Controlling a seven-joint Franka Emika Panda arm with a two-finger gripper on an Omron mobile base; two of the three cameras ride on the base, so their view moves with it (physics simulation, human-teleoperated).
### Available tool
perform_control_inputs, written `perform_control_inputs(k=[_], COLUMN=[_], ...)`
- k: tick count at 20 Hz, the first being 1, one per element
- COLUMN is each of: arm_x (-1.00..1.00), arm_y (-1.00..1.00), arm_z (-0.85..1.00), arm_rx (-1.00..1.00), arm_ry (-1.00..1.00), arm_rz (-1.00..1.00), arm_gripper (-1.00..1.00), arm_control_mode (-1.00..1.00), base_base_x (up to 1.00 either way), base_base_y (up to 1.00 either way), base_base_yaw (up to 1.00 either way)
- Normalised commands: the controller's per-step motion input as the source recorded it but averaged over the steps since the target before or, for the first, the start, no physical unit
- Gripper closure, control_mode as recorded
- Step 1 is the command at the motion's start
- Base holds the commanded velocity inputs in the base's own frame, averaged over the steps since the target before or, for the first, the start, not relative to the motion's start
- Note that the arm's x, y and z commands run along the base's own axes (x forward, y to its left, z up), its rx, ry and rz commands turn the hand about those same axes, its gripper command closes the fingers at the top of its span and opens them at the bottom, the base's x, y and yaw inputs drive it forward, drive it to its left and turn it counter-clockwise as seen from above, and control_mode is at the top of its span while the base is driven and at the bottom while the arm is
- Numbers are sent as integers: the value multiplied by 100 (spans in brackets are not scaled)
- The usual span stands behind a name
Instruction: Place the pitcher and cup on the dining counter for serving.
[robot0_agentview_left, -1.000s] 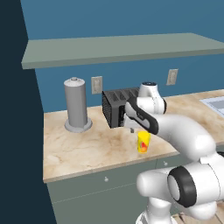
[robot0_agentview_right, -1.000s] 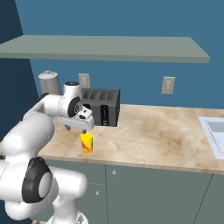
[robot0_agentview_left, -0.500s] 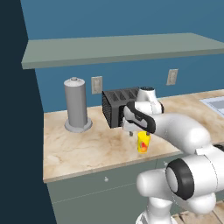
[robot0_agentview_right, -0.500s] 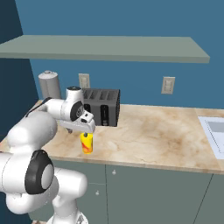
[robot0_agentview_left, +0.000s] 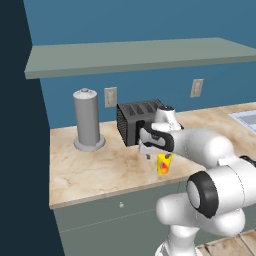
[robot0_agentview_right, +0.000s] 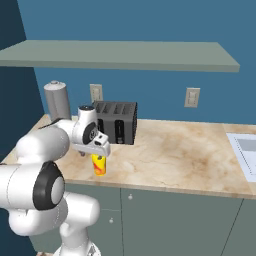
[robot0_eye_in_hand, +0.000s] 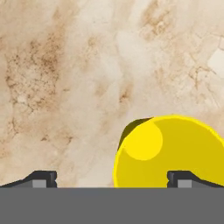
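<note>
Your cup (robot0_agentview_left: 163, 163) stands upright near the front edge of the marble surface (robot0_agentview_left: 90, 172), just in front of the black toaster (robot0_agentview_left: 136, 121), and nothing is gripping it. From the hand camera you look straight down into its yellow mouth (robot0_eye_in_hand: 173, 151), which sits off to the right between the two finger tips rather than centred, with the right tip over its middle. The claw (robot0_agentview_right: 95, 153) hangs directly above the cup with its jaws spread wide and empty.

By my reading you are at the very start: the cup is not yet picked up, and this surface, with the toaster, the grey metal canister (robot0_agentview_left: 87, 121) to the far left and the sink edge (robot0_agentview_right: 244, 154) at the right, is not the serving counter. You have yet to lower, close on the cup, carry it over, then fetch the pitcher.

No brand, label or writing can be read; the cup's only mark is a red-orange splash.
</note>
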Motion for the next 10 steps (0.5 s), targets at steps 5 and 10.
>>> perform_control_inputs(k=[5,10], arm_x=[18,5], arm_y=[0,0], arm_z=[-18,-5], arm_rx=[0,0], arm_ry=[0,0], arm_rz=[0,0], arm_gripper=[-100,-100], arm_control_mode=[-100,-100], base_base_x=[0,0], base_base_y=[0,0], base_base_yaw=[0,0])
